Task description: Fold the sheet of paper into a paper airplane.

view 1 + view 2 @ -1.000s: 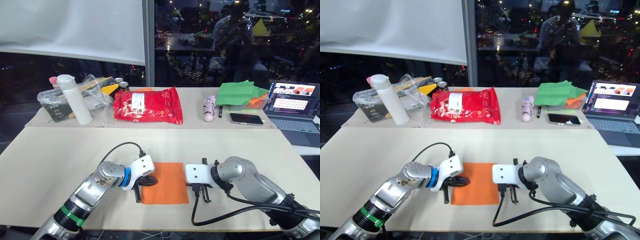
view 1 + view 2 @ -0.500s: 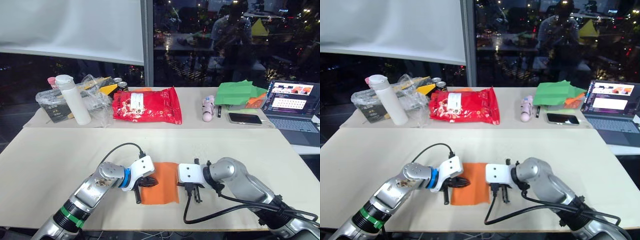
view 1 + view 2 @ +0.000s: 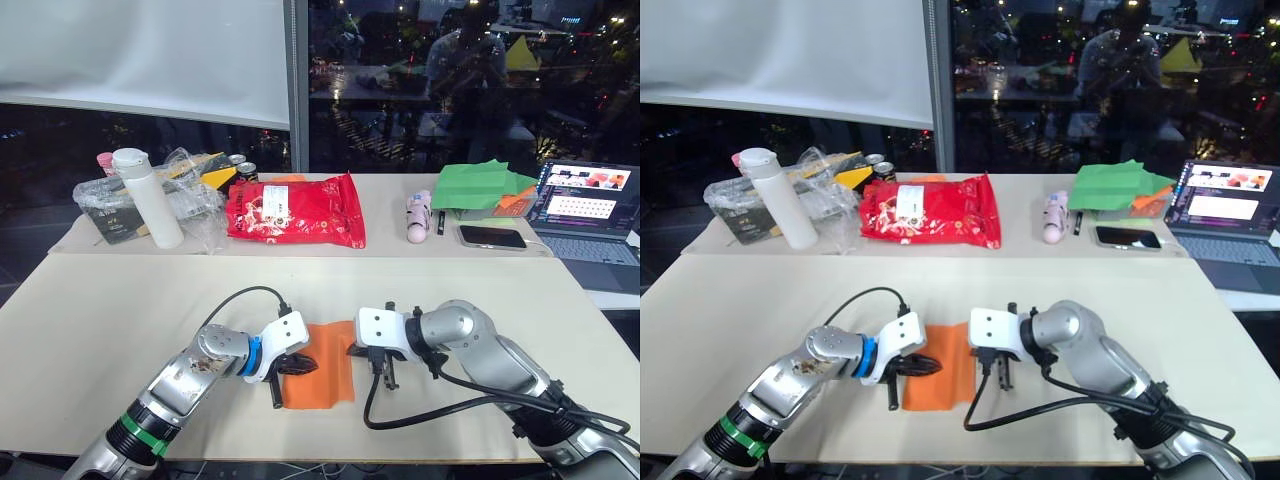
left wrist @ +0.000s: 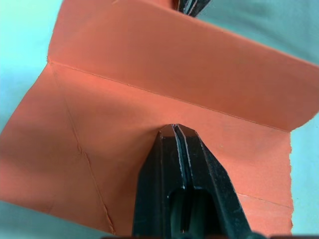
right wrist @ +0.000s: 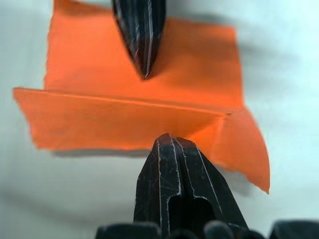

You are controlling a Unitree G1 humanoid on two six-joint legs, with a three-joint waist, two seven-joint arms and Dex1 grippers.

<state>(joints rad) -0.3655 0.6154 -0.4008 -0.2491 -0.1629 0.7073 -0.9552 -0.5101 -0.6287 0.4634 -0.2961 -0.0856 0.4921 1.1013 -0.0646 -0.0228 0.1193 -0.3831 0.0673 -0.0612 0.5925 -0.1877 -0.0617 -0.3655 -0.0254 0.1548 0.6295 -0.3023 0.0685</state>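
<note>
The orange sheet of paper [image 3: 322,382] lies near the table's front edge, between my two grippers. My left gripper [image 3: 303,364] is shut and its tips [image 4: 174,128] press down on the sheet's middle, beside a crease. The right part of the sheet stands up as a flap [image 4: 189,64] along that crease. My right gripper [image 3: 388,378] is shut, and its tips [image 5: 169,137] pinch the sheet's right edge. One free corner [image 5: 246,149] of the flap droops sideways.
At the back of the table stand a red snack bag [image 3: 295,210], a white bottle [image 3: 148,198] beside a crumpled plastic bag [image 3: 190,195], a pink object [image 3: 418,218], green paper sheets [image 3: 478,185], a phone [image 3: 492,237] and a laptop [image 3: 590,205]. A black cable [image 3: 420,420] loops under my right arm.
My right gripper has moved left, lifting the sheet's right side up into a standing flap, so the sheet looks narrower. My left gripper has stayed pressed on the sheet.
</note>
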